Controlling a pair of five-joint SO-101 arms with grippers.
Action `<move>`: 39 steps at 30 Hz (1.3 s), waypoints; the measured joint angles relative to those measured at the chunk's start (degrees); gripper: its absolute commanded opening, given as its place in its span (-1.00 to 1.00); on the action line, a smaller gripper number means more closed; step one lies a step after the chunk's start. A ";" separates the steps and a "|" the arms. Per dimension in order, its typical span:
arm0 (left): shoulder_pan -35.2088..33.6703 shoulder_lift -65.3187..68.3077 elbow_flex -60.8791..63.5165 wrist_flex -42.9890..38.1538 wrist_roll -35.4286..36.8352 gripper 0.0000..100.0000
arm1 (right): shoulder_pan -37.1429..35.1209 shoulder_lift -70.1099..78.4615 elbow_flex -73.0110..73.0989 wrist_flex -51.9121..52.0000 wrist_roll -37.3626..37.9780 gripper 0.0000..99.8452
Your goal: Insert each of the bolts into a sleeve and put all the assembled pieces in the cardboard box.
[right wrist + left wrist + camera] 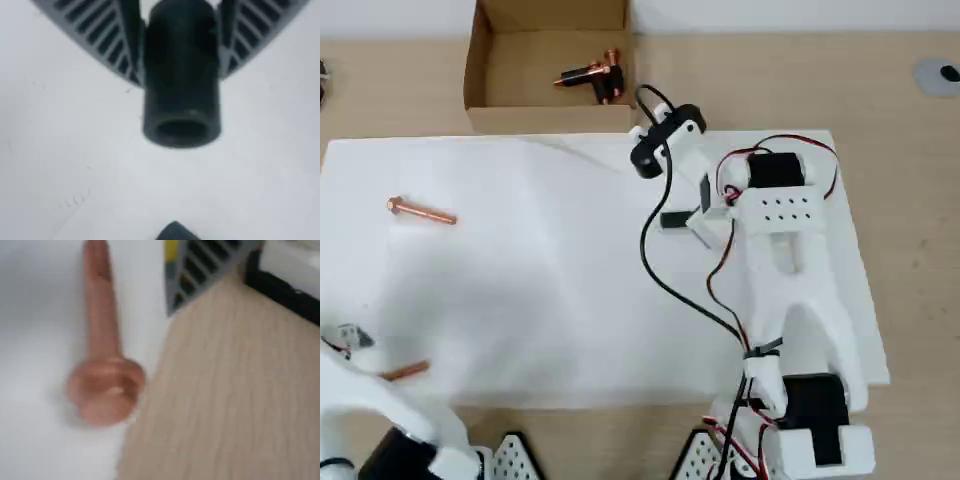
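light wooden table [910, 200], white sheet [520, 290] spread over it directly beneath the right gripper [686, 224], bare wood past the sheet's edges well apart from the gripper, small grey disc [935, 75] farther off

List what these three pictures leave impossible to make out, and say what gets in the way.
High view: the count of assembled pieces in the cardboard box; too small, overlapping.
Left wrist view: the bolt, its threads; blurred, tip cut by the edge.
Right wrist view: the dark shape near the sleeve held by the right gripper; cut off by the edge.
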 measured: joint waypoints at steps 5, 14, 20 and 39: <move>-0.53 13.89 -3.87 0.53 0.62 -0.52 | 0.00 0.00 0.00 0.00 0.00 -0.98; -0.53 27.34 -14.07 3.34 2.64 -0.52 | 0.00 0.00 0.00 0.00 0.00 -0.98; -0.09 26.73 -14.33 3.60 2.20 -0.52 | 0.00 0.00 0.00 0.00 0.00 -0.98; 8.70 0.97 -11.78 6.68 -5.54 -0.52 | 0.00 -0.09 0.18 0.00 0.00 -0.98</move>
